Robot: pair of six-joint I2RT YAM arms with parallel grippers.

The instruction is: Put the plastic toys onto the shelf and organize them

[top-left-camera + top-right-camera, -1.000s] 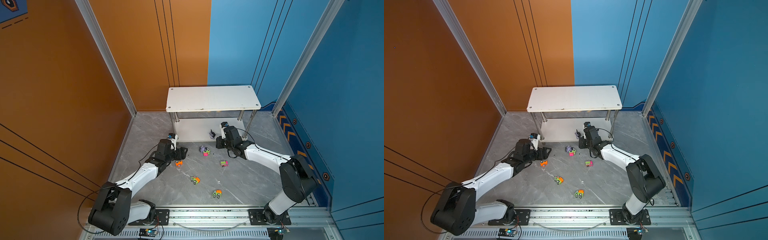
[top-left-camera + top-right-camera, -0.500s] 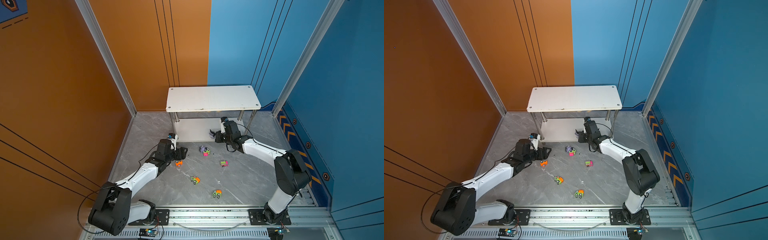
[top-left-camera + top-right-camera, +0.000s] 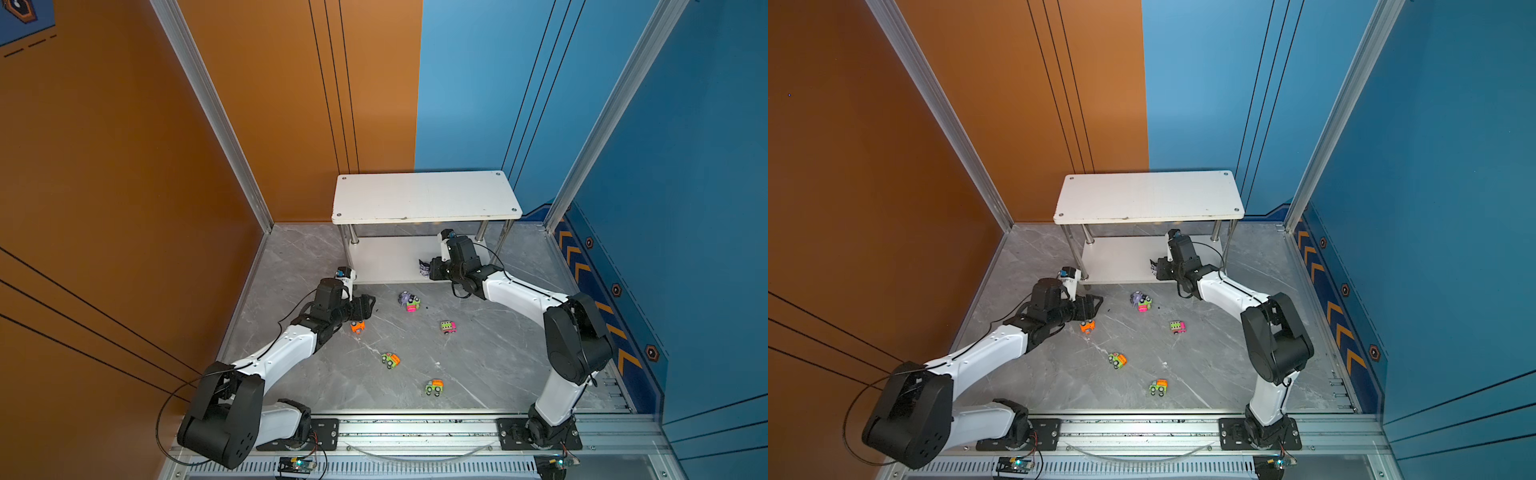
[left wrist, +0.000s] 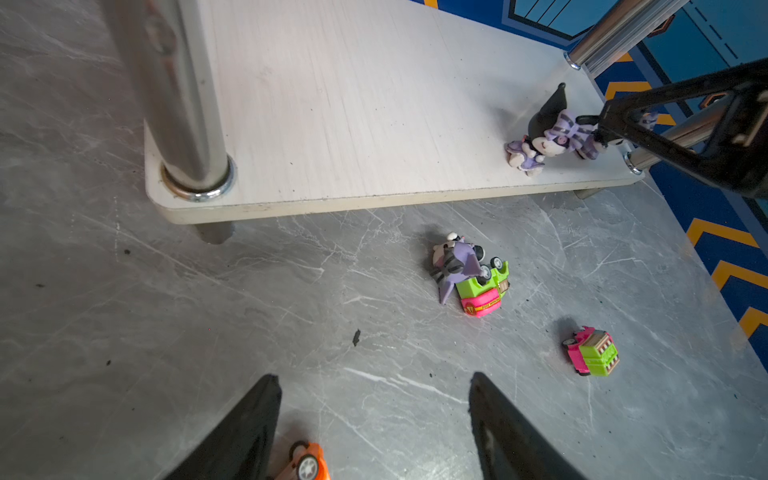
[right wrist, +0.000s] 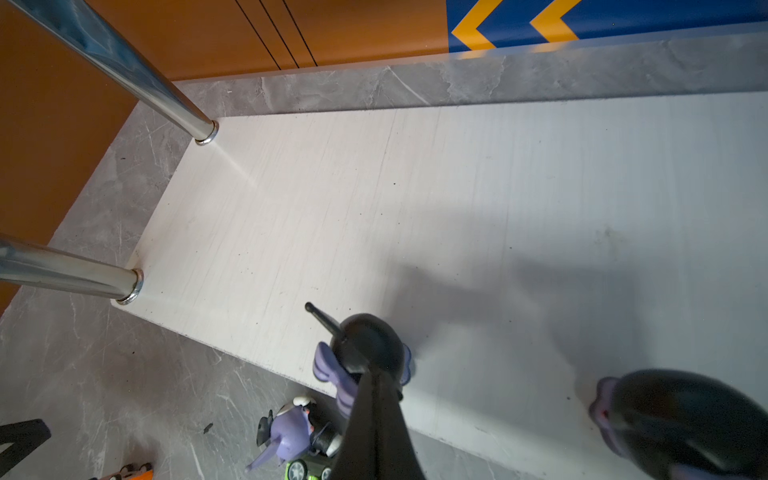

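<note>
Cat-eared figurine, next to the closed right gripper, should stand upright on the shelf beneath its tips; left gripper waits open.

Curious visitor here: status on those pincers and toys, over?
Right pincer shut and empty, next to black-and-purple cat-eared plastic figurine, at lower board of white shelf. Left pincer open by orange toy car. Nothing blocking.

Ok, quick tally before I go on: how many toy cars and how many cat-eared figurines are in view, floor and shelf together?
Cars: 5, all on the floor: orange car, green-and-pink car, pink-and-green car, farther green-and-orange truck, nearer green-and-orange truck.
Figurines: 3: floor figurine, figurine next to the right gripper at the shelf, third figurine on its lower tier.
Total: 8.
</note>
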